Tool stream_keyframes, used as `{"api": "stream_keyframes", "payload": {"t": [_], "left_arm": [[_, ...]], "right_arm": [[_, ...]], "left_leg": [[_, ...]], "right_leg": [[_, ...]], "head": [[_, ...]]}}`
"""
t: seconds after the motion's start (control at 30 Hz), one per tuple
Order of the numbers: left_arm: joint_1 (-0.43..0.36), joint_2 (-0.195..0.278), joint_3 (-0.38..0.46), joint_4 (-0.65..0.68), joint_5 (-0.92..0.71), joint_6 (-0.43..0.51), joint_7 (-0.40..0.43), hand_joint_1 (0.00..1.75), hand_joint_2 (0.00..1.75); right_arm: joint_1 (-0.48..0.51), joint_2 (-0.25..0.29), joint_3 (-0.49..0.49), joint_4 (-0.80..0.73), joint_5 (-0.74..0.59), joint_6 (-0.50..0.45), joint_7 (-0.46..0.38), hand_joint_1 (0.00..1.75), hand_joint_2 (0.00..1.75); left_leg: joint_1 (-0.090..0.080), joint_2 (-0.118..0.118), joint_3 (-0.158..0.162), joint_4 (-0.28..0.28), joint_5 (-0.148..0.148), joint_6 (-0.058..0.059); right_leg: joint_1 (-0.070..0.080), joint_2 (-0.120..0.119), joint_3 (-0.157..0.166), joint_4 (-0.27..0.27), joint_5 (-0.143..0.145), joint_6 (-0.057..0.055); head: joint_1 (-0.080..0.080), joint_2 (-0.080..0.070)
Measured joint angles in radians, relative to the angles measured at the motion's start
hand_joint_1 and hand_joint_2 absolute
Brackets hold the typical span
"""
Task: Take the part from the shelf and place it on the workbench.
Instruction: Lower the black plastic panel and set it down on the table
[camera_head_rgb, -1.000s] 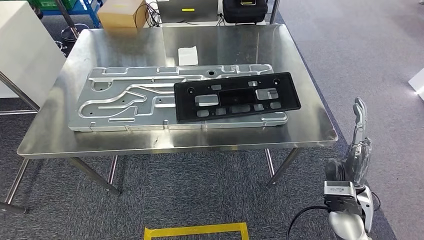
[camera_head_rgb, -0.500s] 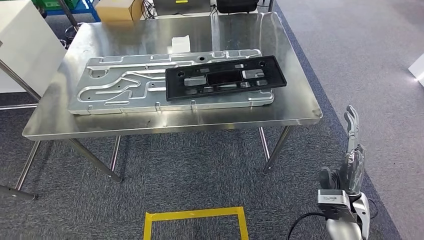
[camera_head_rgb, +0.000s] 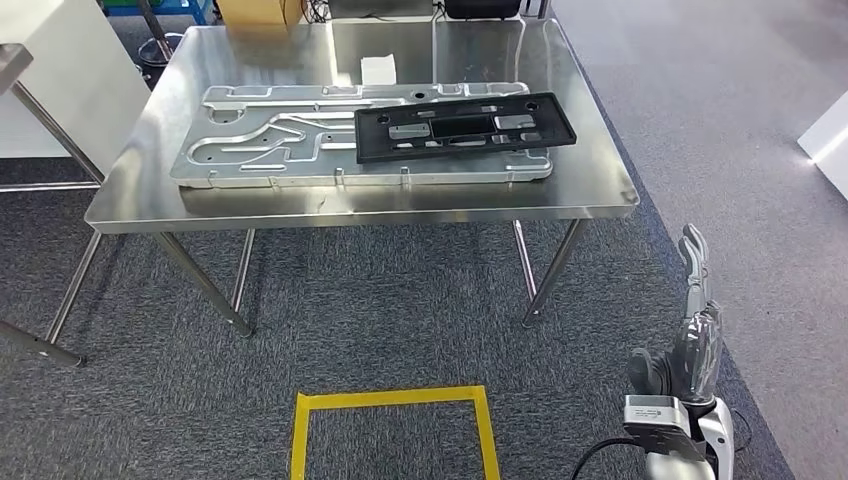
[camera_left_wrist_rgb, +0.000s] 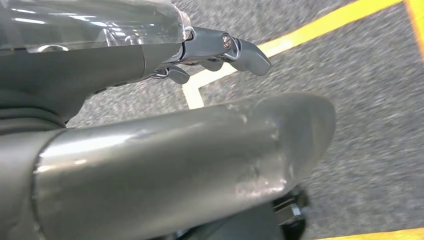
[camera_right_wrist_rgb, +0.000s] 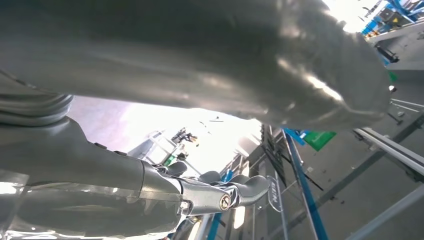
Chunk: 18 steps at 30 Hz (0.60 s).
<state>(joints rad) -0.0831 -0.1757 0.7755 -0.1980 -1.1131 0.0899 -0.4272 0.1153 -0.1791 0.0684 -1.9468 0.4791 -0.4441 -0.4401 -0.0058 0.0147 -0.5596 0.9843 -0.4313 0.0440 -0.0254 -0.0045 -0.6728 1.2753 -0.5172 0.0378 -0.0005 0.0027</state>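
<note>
**Part on the counter, both hands empty, robot standing back**

Head view. The black part (camera_head_rgb: 465, 126) lies flat on the grey metal plate (camera_head_rgb: 270, 150), toward the plate's 3 o'clock end, and the plate rests on the steel counter (camera_head_rgb: 600, 190). I judge the placing done; the step in hand is backing off cleanly.

Right hand (camera_head_rgb: 692, 300): it hangs at 4 o'clock of the frame, well apart from the counter, its fingers (camera_head_rgb: 693, 250) straight, apart and holding nothing. The right wrist view agrees: only air lies beyond the fingertips. Left hand (camera_left_wrist_rgb: 150, 45): in the left wrist view its fingers (camera_left_wrist_rgb: 240, 47) are extended over carpet and a strip of yellow floor tape (camera_left_wrist_rgb: 320, 27), nothing between them.

To do this step well, I would keep both arms low and tucked at my sides, clear of the counter's near edge and legs, so the part is not nudged off the plate.

Against the earlier frames, the whole scene has shifted: the counter sits higher and smaller, and the yellow square (camera_head_rgb: 395, 435) shows more fully. I read this as camera motion, not the part moving; it keeps its place on the plate. The right hand appears lower in frame.
</note>
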Motion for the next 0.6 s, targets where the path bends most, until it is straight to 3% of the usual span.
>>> {"api": "stream_keyframes", "payload": {"t": [0.03, 0.1, 0.13, 0.17, 0.23, 0.27, 0.3, 0.37, 0.4, 0.43, 0.47, 0.5, 0.53, 0.6], "left_arm": [[0.000, 0.000, 0.000, 0.000, 0.000, 0.000, 0.001, 0.00, 0.00], [-0.001, -0.001, 0.000, 0.000, -0.001, 0.000, 0.002, 0.00, 0.00], [-0.001, -0.001, 0.000, 0.000, -0.001, 0.000, 0.002, 0.00, 0.00], [-0.001, -0.001, 0.000, 0.000, -0.001, 0.000, 0.003, 0.00, 0.00], [0.001, 0.000, 0.000, 0.000, -0.003, 0.001, 0.004, 0.00, 0.00], [0.002, 0.000, 0.000, 0.000, -0.004, 0.001, 0.005, 0.00, 0.00], [0.003, 0.000, 0.000, 0.000, -0.005, 0.002, 0.006, 0.00, 0.00], [0.006, 0.001, 0.000, 0.000, -0.007, 0.003, 0.008, 0.00, 0.00], [0.007, 0.001, 0.000, 0.000, -0.008, 0.003, 0.008, 0.00, 0.00], [0.007, 0.001, 0.000, 0.000, -0.008, 0.003, 0.008, 0.00, 0.00], [0.007, 0.001, 0.000, 0.000, -0.008, 0.003, 0.008, 0.00, 0.00], [0.006, 0.001, 0.000, 0.000, -0.008, 0.004, 0.008, 0.00, 0.00], [0.006, 0.001, 0.000, 0.000, -0.008, 0.004, 0.008, 0.00, 0.00], [0.002, 0.002, 0.000, 0.000, -0.008, 0.005, 0.008, 0.00, 0.00]], "right_arm": [[0.000, 0.000, 0.000, 0.000, 0.000, 0.000, 0.000, 0.00, 0.00], [0.000, 0.001, 0.001, 0.000, 0.000, -0.001, 0.001, 0.00, 0.00], [0.000, 0.001, 0.001, 0.000, -0.001, -0.002, 0.002, 0.00, 0.00], [0.002, 0.002, 0.002, 0.000, -0.001, -0.003, 0.002, 0.00, 0.00], [0.007, 0.004, 0.003, 0.000, -0.001, -0.004, 0.002, 0.00, 0.00], [0.009, 0.006, 0.003, 0.001, -0.002, -0.005, 0.002, 0.00, 0.00], [0.010, 0.008, 0.004, 0.002, -0.002, -0.005, 0.002, 0.00, 0.00], [0.012, 0.013, 0.006, 0.003, -0.002, -0.004, 0.001, 0.00, 0.00], [0.013, 0.015, 0.007, 0.004, -0.001, -0.004, 0.001, 0.00, 0.00], [0.014, 0.017, 0.008, 0.005, -0.001, -0.005, 0.001, 0.00, 0.00], [0.014, 0.019, 0.009, 0.006, 0.000, -0.005, 0.001, 0.00, 0.00], [0.015, 0.021, 0.010, 0.008, 0.000, -0.005, 0.000, 0.00, 0.00], [0.015, 0.023, 0.010, 0.008, 0.000, -0.005, 0.000, 0.00, 0.00], [0.016, 0.025, 0.012, 0.008, 0.000, -0.005, 0.000, 0.00, 0.00]], "left_leg": [[0.000, 0.000, -0.019, 0.011, 0.008, -0.004], [-0.002, -0.002, -0.050, 0.032, 0.019, -0.014], [-0.003, -0.002, -0.060, 0.040, 0.025, -0.020], [-0.003, -0.003, -0.066, 0.044, 0.033, -0.026], [0.000, -0.004, -0.076, 0.046, 0.043, -0.039], [0.002, -0.005, -0.085, 0.057, 0.026, -0.045], [0.004, -0.006, -0.099, 0.086, -0.011, -0.051], [0.008, -0.007, -0.131, 0.195, -0.116, -0.060], [0.009, -0.007, -0.141, 0.258, -0.154, -0.063], [0.010, -0.007, -0.142, 0.304, -0.166, -0.064], [0.010, -0.007, -0.127, 0.322, -0.154, -0.064], [0.009, -0.007, -0.096, 0.305, -0.125, -0.062], [0.008, -0.007, -0.047, 0.257, -0.096, -0.057], [0.003, -0.008, 0.070, 0.102, -0.093, -0.041]], "right_leg": [[-0.002, 0.000, 0.048, -0.051, 0.020, 0.000], [0.000, 0.000, 0.150, -0.188, 0.006, -0.004], [0.002, 0.001, 0.180, -0.238, -0.012, -0.008], [0.006, 0.002, 0.191, -0.263, -0.024, -0.014], [0.006, 0.000, 0.178, -0.271, -0.013, -0.030], [0.005, -0.001, 0.167, -0.272, -0.001, -0.038], [0.003, -0.003, 0.153, -0.273, 0.012, -0.046], [0.004, -0.004, 0.121, -0.272, 0.038, -0.054], [0.005, -0.004, 0.103, -0.271, 0.052, -0.055], [0.007, -0.005, 0.086, -0.271, 0.065, -0.055], [0.008, -0.005, 0.068, -0.270, 0.078, -0.053], [0.009, -0.005, 0.052, -0.268, 0.090, -0.052], [0.010, -0.005, 0.038, -0.267, 0.102, -0.050], [0.012, -0.006, 0.020, -0.264, 0.123, -0.043]], "head": [[0.000, 0.000], [0.001, 0.000], [0.001, 0.000], [0.001, 0.000], [0.002, 0.000], [0.002, 0.000], [0.001, 0.000], [-0.003, 0.000], [-0.004, 0.000], [-0.004, 0.000], [-0.004, 0.000], [-0.004, 0.000], [-0.004, 0.000], [-0.003, 0.000]]}}
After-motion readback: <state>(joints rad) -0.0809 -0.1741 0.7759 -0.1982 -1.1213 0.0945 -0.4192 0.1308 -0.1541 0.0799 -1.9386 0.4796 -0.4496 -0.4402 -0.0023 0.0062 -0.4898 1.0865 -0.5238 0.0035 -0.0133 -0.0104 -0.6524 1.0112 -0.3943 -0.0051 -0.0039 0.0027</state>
